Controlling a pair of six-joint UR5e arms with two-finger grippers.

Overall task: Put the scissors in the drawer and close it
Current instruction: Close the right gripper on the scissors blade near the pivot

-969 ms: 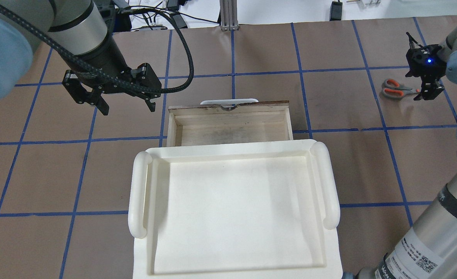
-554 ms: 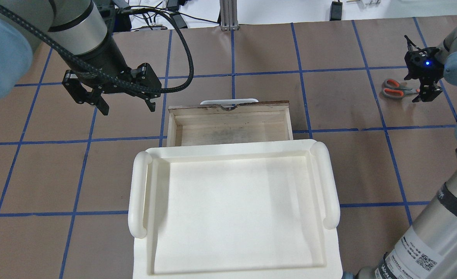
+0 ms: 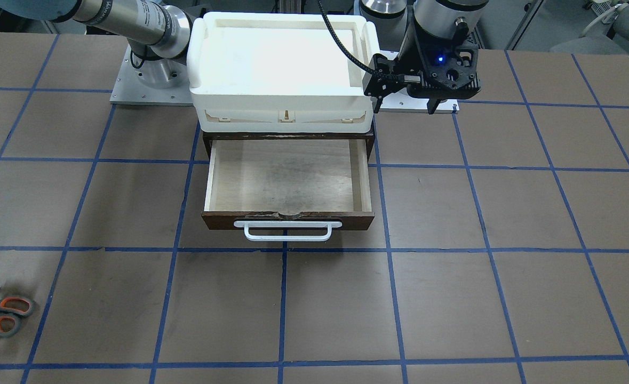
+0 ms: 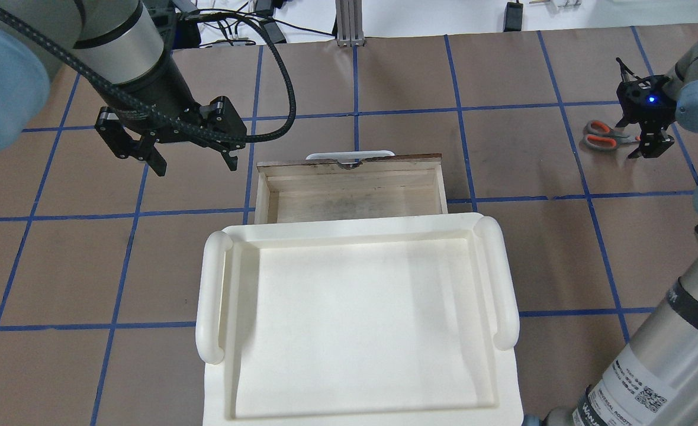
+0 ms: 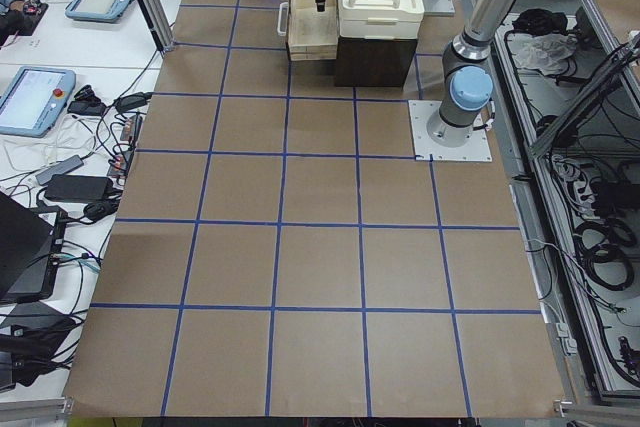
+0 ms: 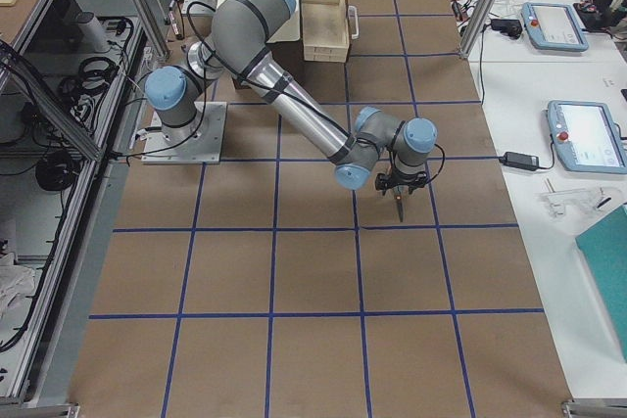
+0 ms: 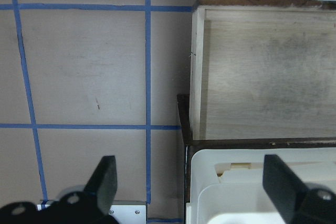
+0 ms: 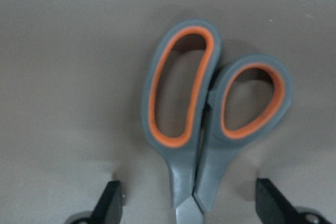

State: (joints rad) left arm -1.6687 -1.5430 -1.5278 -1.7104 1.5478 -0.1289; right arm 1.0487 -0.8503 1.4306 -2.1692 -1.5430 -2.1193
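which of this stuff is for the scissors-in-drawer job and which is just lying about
For the job: grey scissors with orange-lined loop handles; open light plywood drawer with dark brown front.
Just there: white plastic tray on top of the dark brown cabinet.

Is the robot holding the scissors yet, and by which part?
No, nothing is held. The right hand is open, one finger either side of the scissors lying on the table. The left hand is open and empty too.
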